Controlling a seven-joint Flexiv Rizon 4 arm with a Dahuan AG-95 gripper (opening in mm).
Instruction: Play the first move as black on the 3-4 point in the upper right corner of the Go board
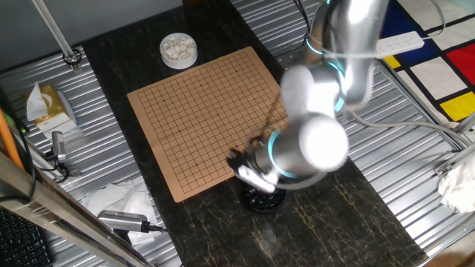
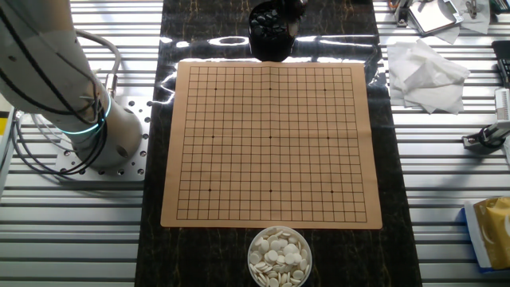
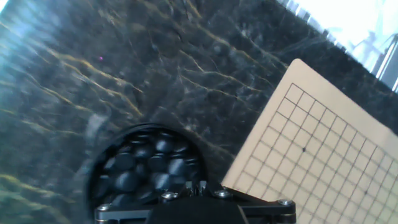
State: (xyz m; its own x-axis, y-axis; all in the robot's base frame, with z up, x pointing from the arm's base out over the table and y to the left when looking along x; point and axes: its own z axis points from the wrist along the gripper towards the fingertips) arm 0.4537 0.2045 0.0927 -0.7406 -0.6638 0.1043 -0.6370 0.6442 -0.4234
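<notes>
- A dark marble-patterned table (image 2: 390,199) with gold veins carries everything.
- A tan Go board (image 2: 271,143) lies flat at its centre, grid bare.
- In the other fixed view, a black bowl (image 2: 269,36) of black stones sits at 12 o'clock, just beside the board's edge.
- A bowl of white stones (image 2: 279,255) sits at 6 o'clock, just beside the opposite edge.

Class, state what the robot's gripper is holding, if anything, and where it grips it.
It cannot be told: the gripper is above the round black bowl of glossy black stones, but its fingertips are out of view.
</notes>
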